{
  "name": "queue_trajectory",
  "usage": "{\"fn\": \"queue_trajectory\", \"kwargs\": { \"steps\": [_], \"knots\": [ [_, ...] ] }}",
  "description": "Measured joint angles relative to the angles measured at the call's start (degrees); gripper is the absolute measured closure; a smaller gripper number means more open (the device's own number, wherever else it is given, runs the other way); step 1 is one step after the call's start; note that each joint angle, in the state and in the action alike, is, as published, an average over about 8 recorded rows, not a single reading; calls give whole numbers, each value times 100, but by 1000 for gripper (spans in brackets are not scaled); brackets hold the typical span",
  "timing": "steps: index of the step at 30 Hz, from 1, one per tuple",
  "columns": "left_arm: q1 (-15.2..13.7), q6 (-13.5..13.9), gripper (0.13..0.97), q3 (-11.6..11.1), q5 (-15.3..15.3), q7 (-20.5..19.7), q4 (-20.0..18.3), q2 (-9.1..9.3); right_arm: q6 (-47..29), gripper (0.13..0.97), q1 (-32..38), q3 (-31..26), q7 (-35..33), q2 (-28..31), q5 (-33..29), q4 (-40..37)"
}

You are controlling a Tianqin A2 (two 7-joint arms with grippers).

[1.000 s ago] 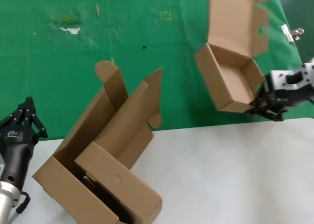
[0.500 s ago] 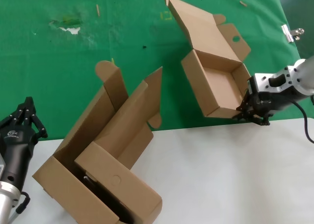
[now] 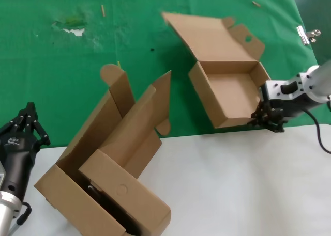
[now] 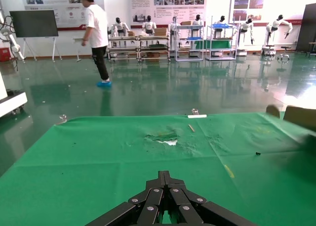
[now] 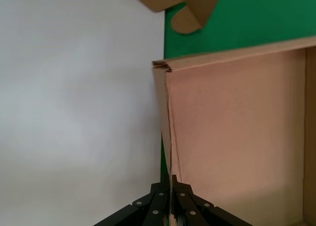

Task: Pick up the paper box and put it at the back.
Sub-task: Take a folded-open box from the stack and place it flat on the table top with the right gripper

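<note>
The paper box [image 3: 227, 94] is an open shallow brown box with its lid laid back and a small round hole in an ear tab. It rests on the green cloth at the right, near the cloth's front edge. My right gripper [image 3: 266, 117] is shut on the box's near right wall; in the right wrist view its fingers [image 5: 171, 179] pinch that thin wall [image 5: 170, 132]. My left gripper [image 3: 28, 114] is shut and empty, parked at the far left above the table; in the left wrist view [image 4: 165, 175] it points over bare green cloth.
A bigger brown carton [image 3: 111, 143] with tall rounded flaps lies front left, with a closed brown box [image 3: 124, 194] bearing a circle outline in it. White table surface [image 3: 248, 184] fills the front. A metal clip [image 3: 309, 35] lies far right. The cloth has a torn patch [image 3: 72, 27] at back left.
My right gripper has lowered the paper box from a raised, tilted pose down onto the green cloth, level and lid laid back. The left arm has not moved.
</note>
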Motion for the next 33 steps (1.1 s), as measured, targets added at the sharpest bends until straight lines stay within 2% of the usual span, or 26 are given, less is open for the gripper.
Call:
{"fn": "queue_trajectory", "kwargs": {
  "steps": [9,18,27,33],
  "knots": [
    [0,0,957,0,0,0,0,0,181,958,54,53,-119,-303,121,-332],
    [0,0,957,0,0,0,0,0,228,898,191,89,-340,-524,243,-756],
    [0,0,957,0,0,0,0,0,367,775,830,308,-794,-684,490,-1540],
    [0,0,957,0,0,0,0,0,547,634,1490,633,-1038,-700,802,-2031]
  ]
}}
